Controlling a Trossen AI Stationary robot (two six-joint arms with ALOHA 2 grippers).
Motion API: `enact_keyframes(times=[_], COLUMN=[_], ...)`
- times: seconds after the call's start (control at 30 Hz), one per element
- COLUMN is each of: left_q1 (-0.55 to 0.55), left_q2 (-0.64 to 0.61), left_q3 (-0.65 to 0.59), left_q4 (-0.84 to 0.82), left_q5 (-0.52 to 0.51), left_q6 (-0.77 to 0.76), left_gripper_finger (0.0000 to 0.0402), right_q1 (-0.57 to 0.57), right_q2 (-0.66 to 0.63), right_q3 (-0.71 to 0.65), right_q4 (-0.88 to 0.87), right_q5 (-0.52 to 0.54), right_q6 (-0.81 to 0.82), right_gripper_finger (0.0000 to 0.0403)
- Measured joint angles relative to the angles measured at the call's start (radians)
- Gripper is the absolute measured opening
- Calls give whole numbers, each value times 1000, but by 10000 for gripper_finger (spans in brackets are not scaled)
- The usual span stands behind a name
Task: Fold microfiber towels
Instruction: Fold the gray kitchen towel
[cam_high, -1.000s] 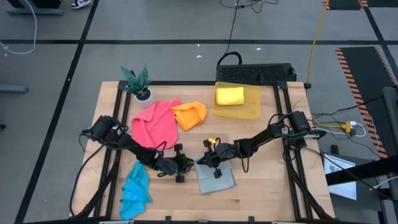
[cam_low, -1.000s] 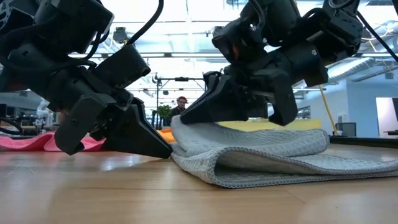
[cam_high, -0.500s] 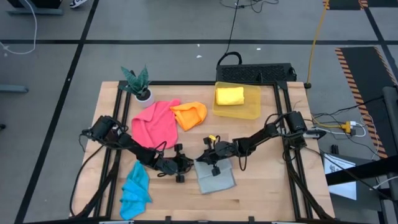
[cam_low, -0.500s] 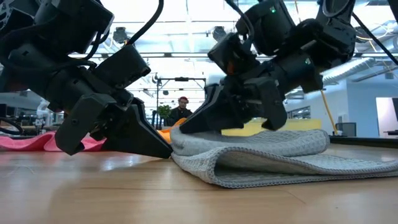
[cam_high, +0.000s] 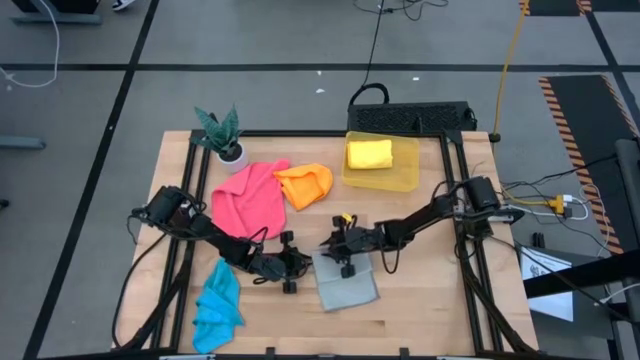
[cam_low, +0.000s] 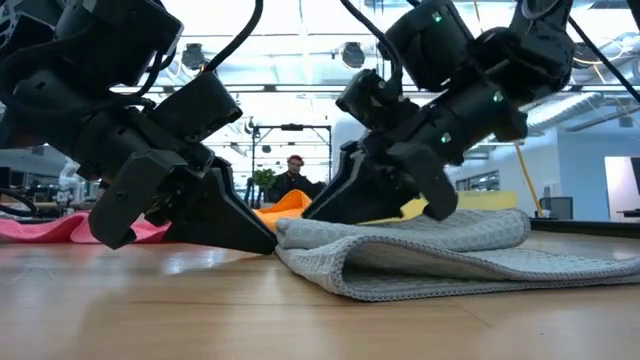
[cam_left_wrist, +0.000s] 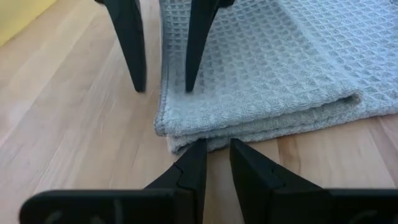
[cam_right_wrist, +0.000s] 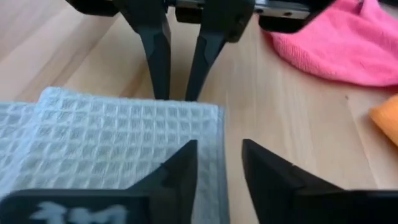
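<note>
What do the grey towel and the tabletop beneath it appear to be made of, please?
The grey towel looks like a soft woven cloth with a matte waffle weave: small square pockets cover it, and its folded edge bulges softly. The tabletop appears to be light wood with a smooth, slightly glossy finish: long grain lines and plank seams show, though laminate cannot be ruled out.

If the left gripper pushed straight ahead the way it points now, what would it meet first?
Most likely the folded edge of the grey towel, right before the left gripper. Just past that corner stands the right gripper, fingers parted, one tip on the towel, one beside it.
</note>
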Motion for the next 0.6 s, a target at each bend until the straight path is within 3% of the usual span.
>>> enact_keyframes(times=[0.2, 0.4, 0.5, 0.6], left_q1=[-23, -70, -85, -74], left_q2=[-19, -108, -137, -130], left_q3=[-1, 0, -1, -1], left_q4=[-27, -186, -212, -66], left_q5=[-9, -70, -106, -67], left_q6=[0, -59, -85, 8], left_gripper_finger=[76, 76, 76, 76], right_q1=[14, 48, 62, 63], right_q2=[-153, -323, -390, -432], right_q3=[0, -21, -112, -241], right_q4=[-233, -524, -520, -373], right_q5=[-1, -2, -3, -8], right_q6=[37, 180, 237, 292], right_gripper_finger=[172, 169, 150, 127])
